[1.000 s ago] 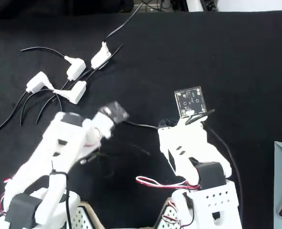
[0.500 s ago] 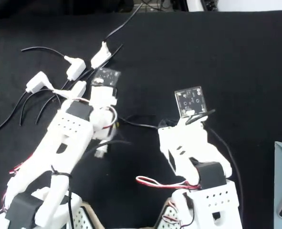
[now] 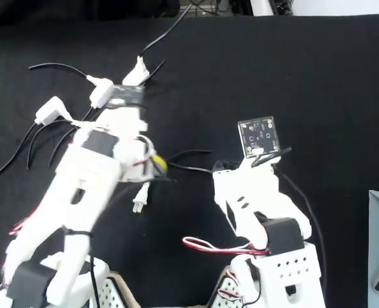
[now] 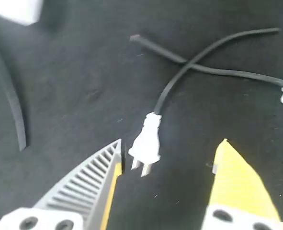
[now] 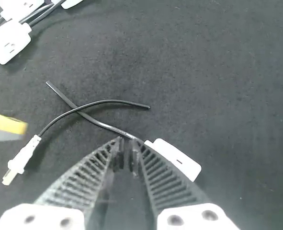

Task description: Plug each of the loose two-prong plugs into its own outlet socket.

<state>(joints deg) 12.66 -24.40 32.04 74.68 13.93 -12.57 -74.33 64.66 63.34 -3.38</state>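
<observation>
Left gripper [image 4: 172,143] hung wide open over the black cloth [image 3: 317,77], holding nothing. Its jaws straddled a loose two-prong plug [image 4: 147,146] that lay flat close to the grey ribbed jaw, prongs toward the gripper's base. Judged just released: the gripper had opened and risen, leaving the plug on the cloth. In the high view the plug sat centre-left of the frame, just below that arm's yellow jaw tip and apart from it. Its black cable [image 4: 179,79] ran off and crossed a second cable. Outlet sockets [image 3: 101,93] were bunched in the upper left of the high view, well apart from the plug, so a carry would be needed after pickup. Right gripper [image 5: 127,146] sat well above the cloth near the centre of the high view, jaws almost together with only a slit between. A cable ran right up to its tips; could not tell if it was pinched. A white outlet socket [image 5: 172,155] lay just beside one of its jaws. No plug was seated in any socket; task judged early. Risk: plug sat off-centre toward the grey jaw and could get nudged if the jaws closed again.
</observation>
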